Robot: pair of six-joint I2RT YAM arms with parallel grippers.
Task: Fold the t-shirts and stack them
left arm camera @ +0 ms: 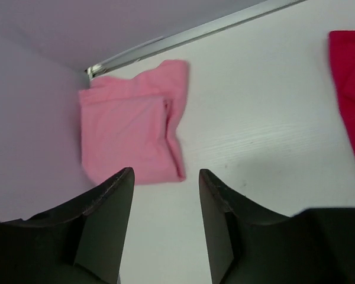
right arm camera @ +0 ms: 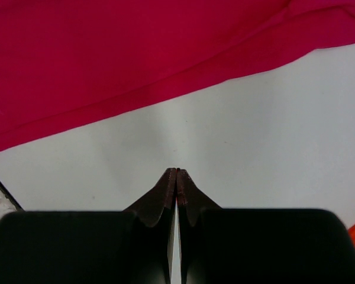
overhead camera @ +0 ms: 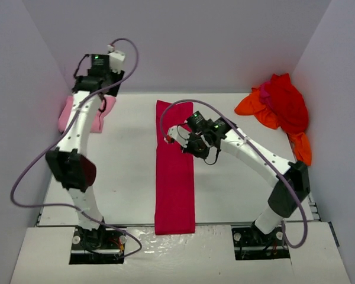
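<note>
Plainly the left claw [left arm camera: 164, 177] hung spread above the folded pink t-shirt [left arm camera: 127, 127], while the right claw [right arm camera: 176, 173] sat pressed together, empty, beside the crimson t-shirt [right arm camera: 136, 53].

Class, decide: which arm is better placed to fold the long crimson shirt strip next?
Right, probably. The right claw, shut, sits right by the crimson shirt; the left claw, open, hangs by the pink shirt, far left.

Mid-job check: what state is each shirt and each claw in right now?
Light pink t-shirt: folded, lying flat in the far-left corner.
Crimson-magenta t-shirt: folded into a long strip, mid-table.
Red t-shirt: unfolded, crumpled in the far-right pile.
Orange t-shirt: unfolded, crumpled, partly under the red one.
Left claw: open, empty.
Right claw: shut, empty.
</note>
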